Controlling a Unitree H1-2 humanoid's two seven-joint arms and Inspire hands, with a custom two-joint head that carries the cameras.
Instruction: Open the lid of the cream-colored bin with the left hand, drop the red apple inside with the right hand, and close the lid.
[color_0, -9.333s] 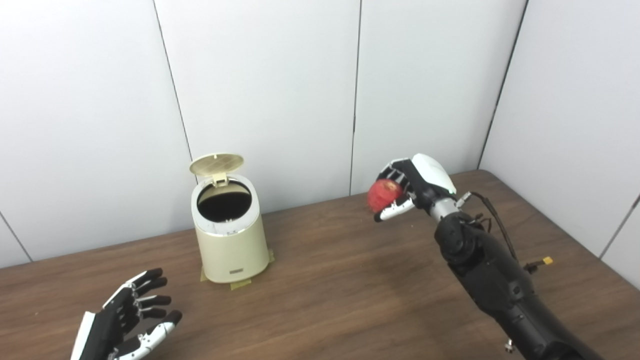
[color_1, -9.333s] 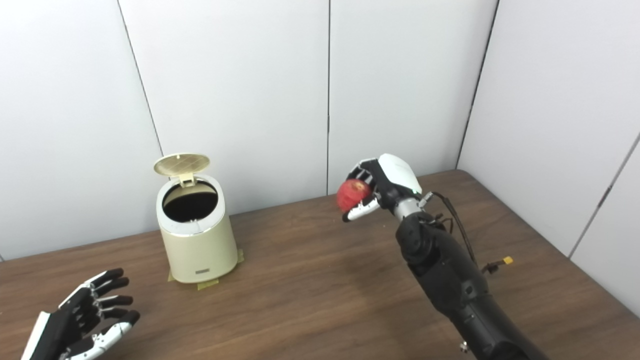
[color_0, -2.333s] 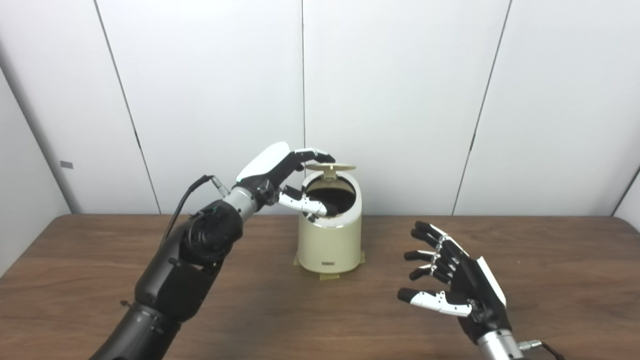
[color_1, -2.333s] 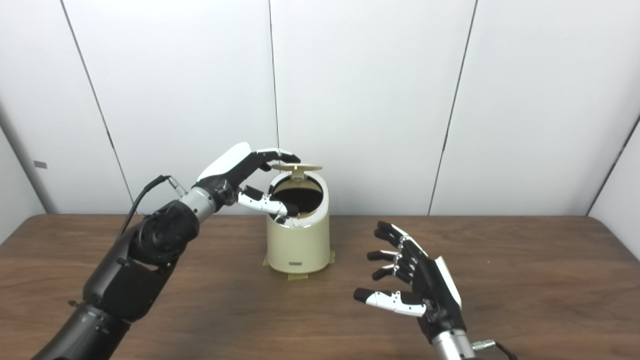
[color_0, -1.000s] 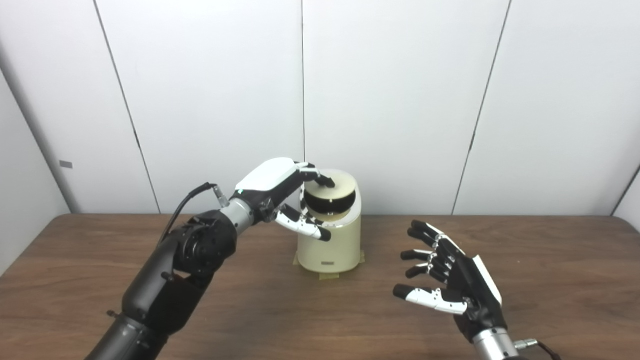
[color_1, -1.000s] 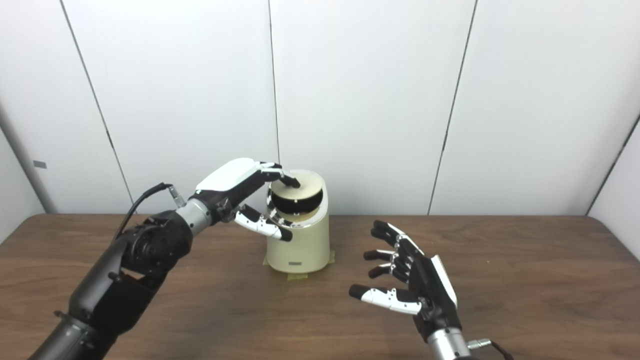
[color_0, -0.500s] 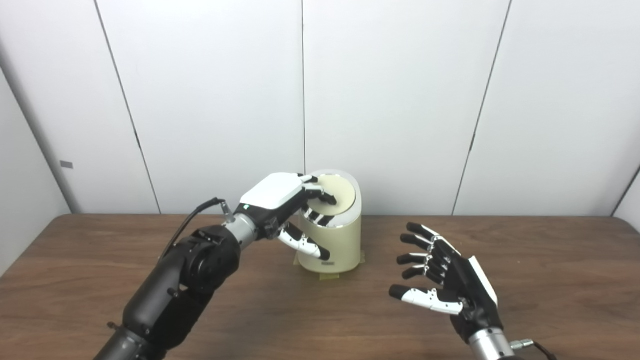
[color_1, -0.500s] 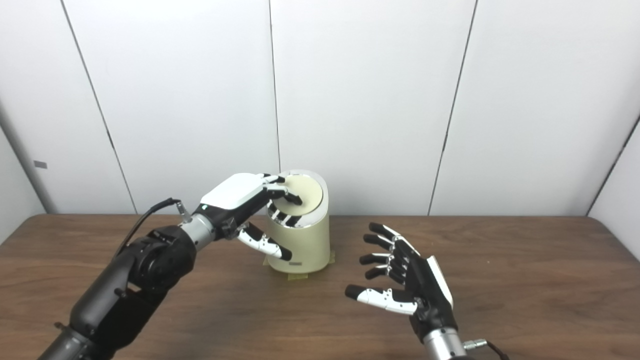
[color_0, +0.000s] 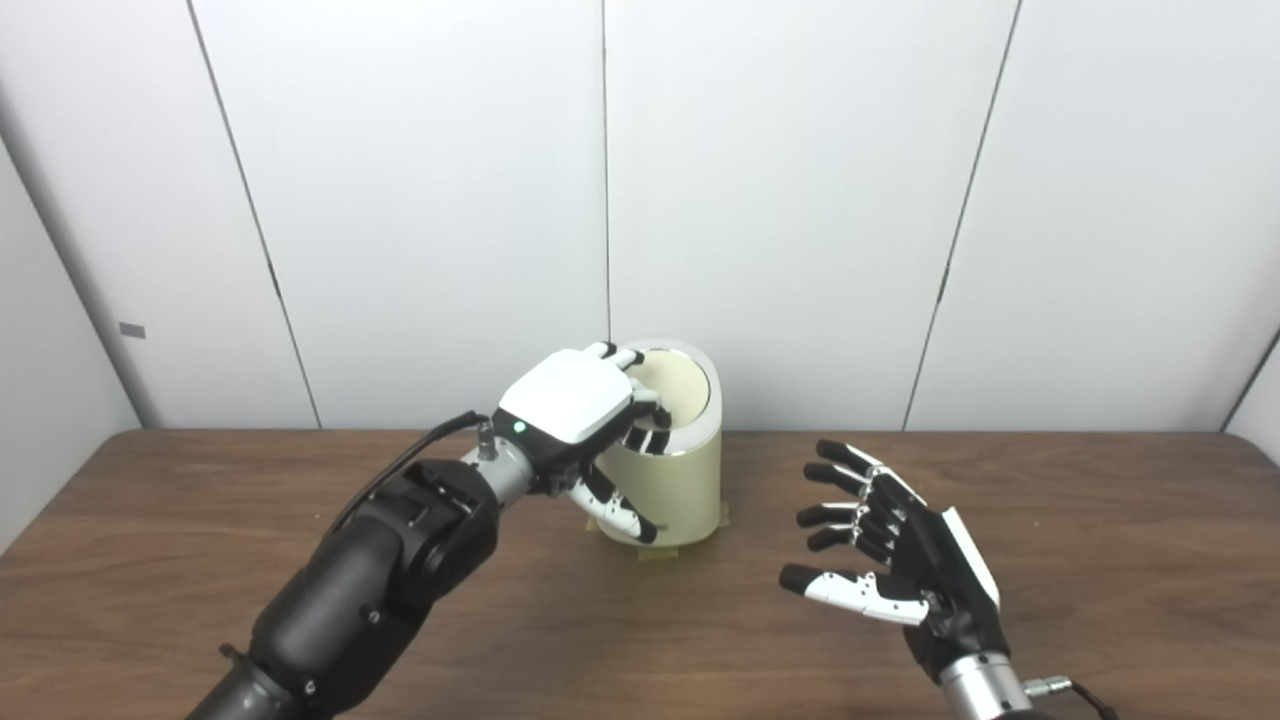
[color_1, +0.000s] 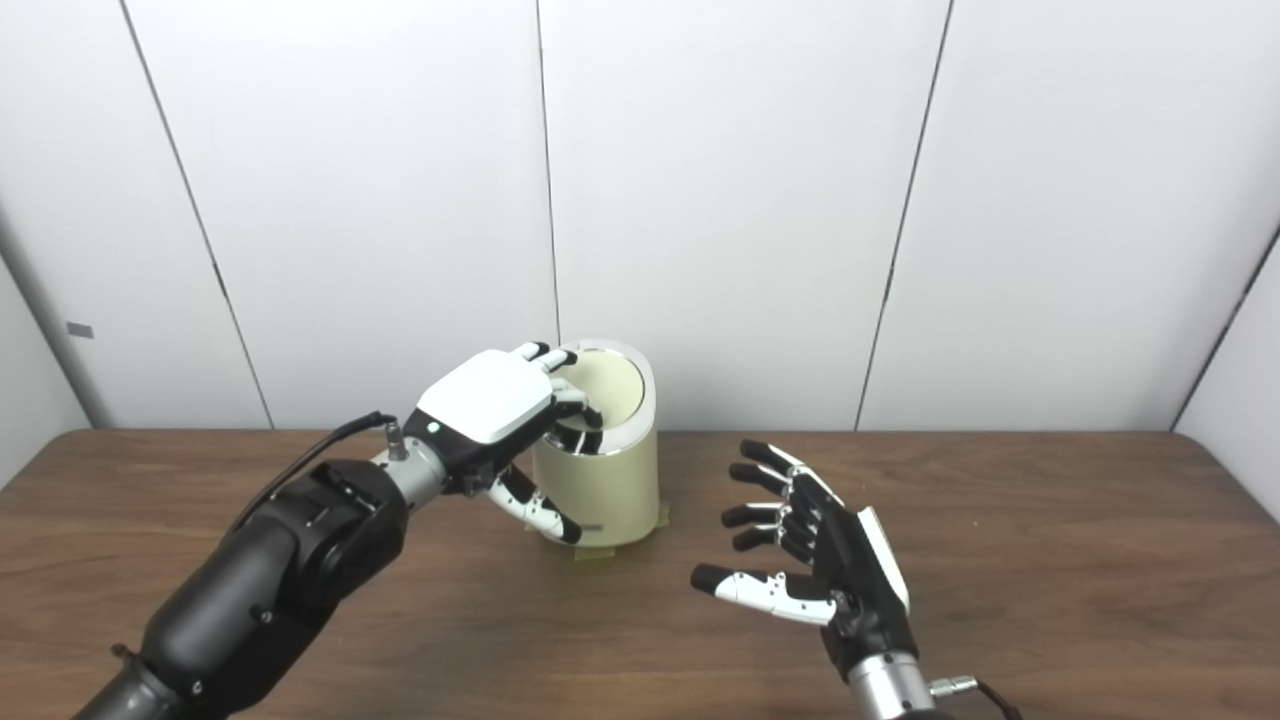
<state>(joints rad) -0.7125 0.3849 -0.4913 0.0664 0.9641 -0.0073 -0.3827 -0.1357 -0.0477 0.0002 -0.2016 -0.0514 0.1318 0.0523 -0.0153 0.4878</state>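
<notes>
Here the long brown wooden table (color_0: 1100, 560) runs across the whole scene, with the cream-colored cylindrical bin (color_0: 672, 480) standing on it close to the white panelled wall (color_0: 800, 200). The bin serves as the landmark. Its round cream lid (color_0: 675, 385) lies almost flat in the silver-rimmed top, only a thin dark gap showing at the near edge.

The black left arm (color_0: 370, 570) rises from the bottom left and slants up toward the bin. The left hand (color_0: 585, 410), white-backed, bends over the bin's near left rim, knuckles up; its fingers (color_0: 645, 410) curl down onto the lid, pressing on it rather than clasping it, while the thumb (color_0: 620, 510) hangs down along the bin's left side. It holds nothing.

To the right of the bin and nearer the camera, well apart from it, the right hand (color_0: 900, 570) hovers above the table, palm turned left toward the bin, fingers spread wide and thumb stretched out, empty.

The red apple shows nowhere; whether it lies inside the bin cannot be told.
</notes>
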